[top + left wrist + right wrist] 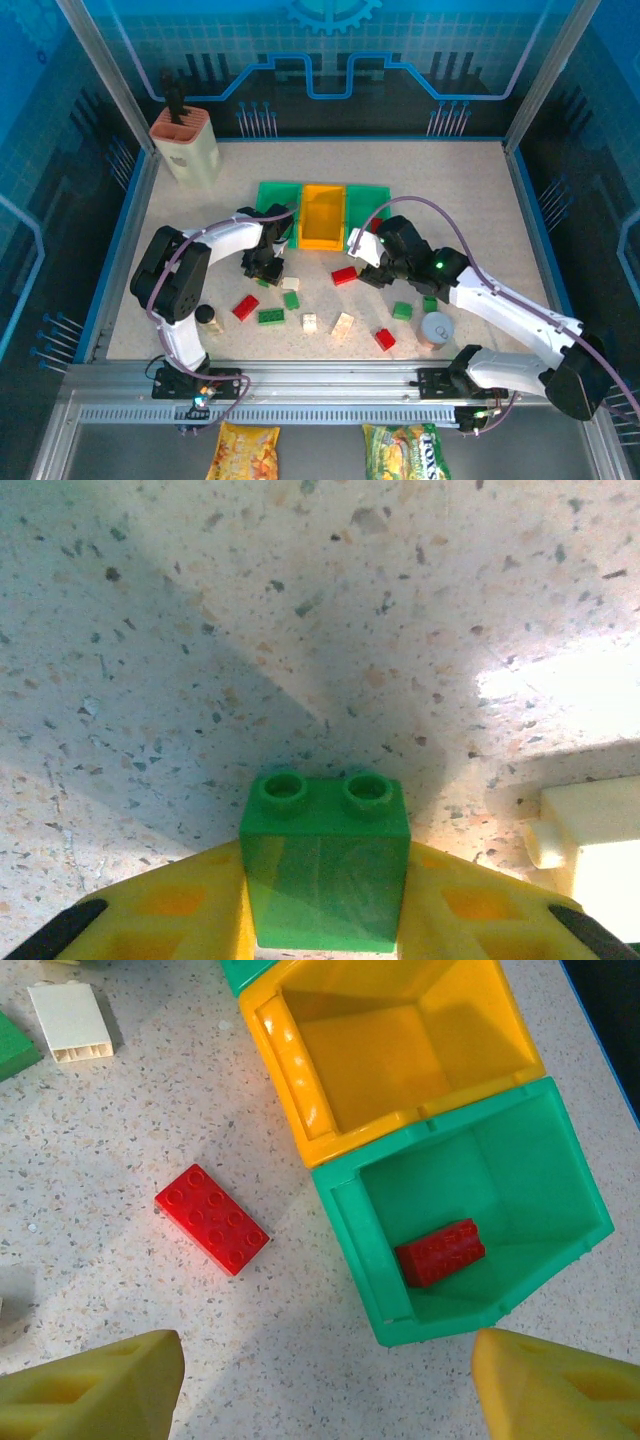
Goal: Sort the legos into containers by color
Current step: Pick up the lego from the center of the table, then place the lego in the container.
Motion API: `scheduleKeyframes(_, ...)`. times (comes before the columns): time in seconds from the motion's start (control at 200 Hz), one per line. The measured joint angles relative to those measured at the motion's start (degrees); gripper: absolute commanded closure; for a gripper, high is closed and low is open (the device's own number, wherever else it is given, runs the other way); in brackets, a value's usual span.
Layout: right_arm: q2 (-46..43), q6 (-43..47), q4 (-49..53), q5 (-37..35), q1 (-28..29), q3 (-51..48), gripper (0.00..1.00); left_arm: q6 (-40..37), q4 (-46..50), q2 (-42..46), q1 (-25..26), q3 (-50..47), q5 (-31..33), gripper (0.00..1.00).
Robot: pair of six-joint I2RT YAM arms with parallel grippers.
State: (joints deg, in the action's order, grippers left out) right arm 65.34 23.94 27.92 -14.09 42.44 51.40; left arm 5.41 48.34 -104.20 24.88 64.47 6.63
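1 red brick (440, 1252) lies inside the right green bin (560, 1190), and this is all the sorted work that we can confirm. The yellow bin (292, 1070) beside it looks empty. The left green bin (272, 195) is partly covered by the arm, so we cannot tell what it holds.

About 10 loose bricks, red, green and cream, lie scattered on the table (480, 200) in front of the bins. We judge that the task is only at its beginning.

The left gripper (264, 262) is low over the table, just in front of the left green bin. Its yellow fingers (170, 900) press on both sides of a green brick (325, 880), so it is clamped on this brick. Whether the brick is lifted from the surface, we cannot tell.

The right gripper (325, 1385) hangs above the table near the right green bin, jaws wide apart and holding nothing. Another red brick on the table (211, 1218) lies near it, beside the bins.
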Motion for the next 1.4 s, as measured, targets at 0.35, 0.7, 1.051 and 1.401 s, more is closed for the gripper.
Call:
scheduleKeyframes(0.35,-2.1,-1.0,2.5,-0.9,0.5,0.0,0.23,0.5,1.3,1.1,0.0,3.9,-0.8,0.64)
scheduleKeyframes(0.7,-6.2,-2.4,5.4,-0.9,1.9,0.0,0.24,2.1,3.2,1.7,0.5,15.4,-3.7,0.64)
scheduleKeyframes(1.051,-11.8,-4.2,6.2,-1.2,2.6,-2.4,0.24,4.8,3.9,-3.6,2.2,28.2,-4.8,0.63)
scheduleKeyframes(1.401,-21.0,-6.0,2.6,-2.5,2.7,-3.8,0.23,6.8,4.1,-12.7,3.6,38.9,-5.0,0.62)
